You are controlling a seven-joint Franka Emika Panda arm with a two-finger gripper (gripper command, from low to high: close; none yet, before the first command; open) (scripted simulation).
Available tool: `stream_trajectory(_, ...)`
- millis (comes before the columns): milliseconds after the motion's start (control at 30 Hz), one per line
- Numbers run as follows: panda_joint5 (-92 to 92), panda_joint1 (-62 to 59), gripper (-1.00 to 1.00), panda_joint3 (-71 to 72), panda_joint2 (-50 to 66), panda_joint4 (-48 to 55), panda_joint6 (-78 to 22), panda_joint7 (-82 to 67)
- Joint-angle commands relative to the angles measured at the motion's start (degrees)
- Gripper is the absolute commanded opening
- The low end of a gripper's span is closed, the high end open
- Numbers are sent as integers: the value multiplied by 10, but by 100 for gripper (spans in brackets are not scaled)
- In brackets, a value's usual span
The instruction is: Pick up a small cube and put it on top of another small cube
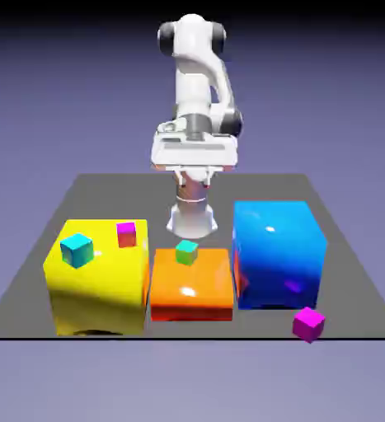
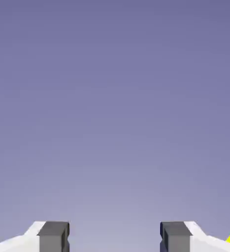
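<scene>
Pincer (image 2: 114, 238): two matte grey fingertips (image 2: 53, 236) parted, nothing between, raised above the dark grey tabletop (image 1: 30, 272). Below it: glossy orange block (image 1: 191, 288) bearing a tiny green cube (image 1: 186, 252). Flanking: glossy yellow block (image 1: 96, 293), glossy blue block (image 1: 278, 255). Farthest: tiny uniformly magenta-purple cube (image 1: 308, 323), on the tabletop beside the blue block's near corner.

My arm (image 1: 197, 78) rises upright from its base at twelve o'clock on the table, folds at the elbow up top and doubles back down to my hand (image 1: 194, 150), a broad white block held level and raised well above the table. My gripper (image 2: 115, 237) stands apart with nothing between its two grey fingertips (image 2: 53, 236), one at seven o'clock and one at five in the hand view.
</scene>
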Motion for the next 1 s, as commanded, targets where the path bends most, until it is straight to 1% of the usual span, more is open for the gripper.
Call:
stream_trajectory(0, 7, 1, 0, 4, 21, 18, -15, 15)
stream_trajectory(967, 210, 44, 0, 133, 623, 525, -448, 457)
